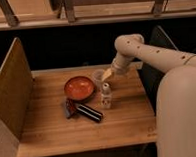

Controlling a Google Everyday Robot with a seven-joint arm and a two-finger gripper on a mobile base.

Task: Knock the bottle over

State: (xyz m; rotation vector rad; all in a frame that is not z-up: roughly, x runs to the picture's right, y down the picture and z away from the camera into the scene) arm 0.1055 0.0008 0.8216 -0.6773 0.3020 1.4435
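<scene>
A small whitish bottle (106,96) with a narrower white cap is seen standing upright near the middle of a wooden worktop (49,131), so the knocking over is judged not yet done. A red bowl (79,88) is placed just to its left, and a clear plastic cup (98,76) is set just behind it. A black elongated object (89,113) is laid at an angle in front and to the left, with one end near the bottle's base.

The end effector (107,74) is held just above and slightly behind the bottle's cap, close beside the cup. Whether it is open or closed cannot be told, and nothing is seen to be held in it. It is carried by a white arm (150,55) reaching in from the right. A tall wooden side panel (12,91) is fixed along the worktop's left edge.

Several risks are judged from here. The cup could be struck and toppled instead, since it is so near the end effector. If the bottle is swept leftward, it could be caught against the bowl's rim and left leaning. If it is pushed too low, it could be slid along upright rather than tipped. Once down, it could be sent rolling toward the worktop's front edge
</scene>
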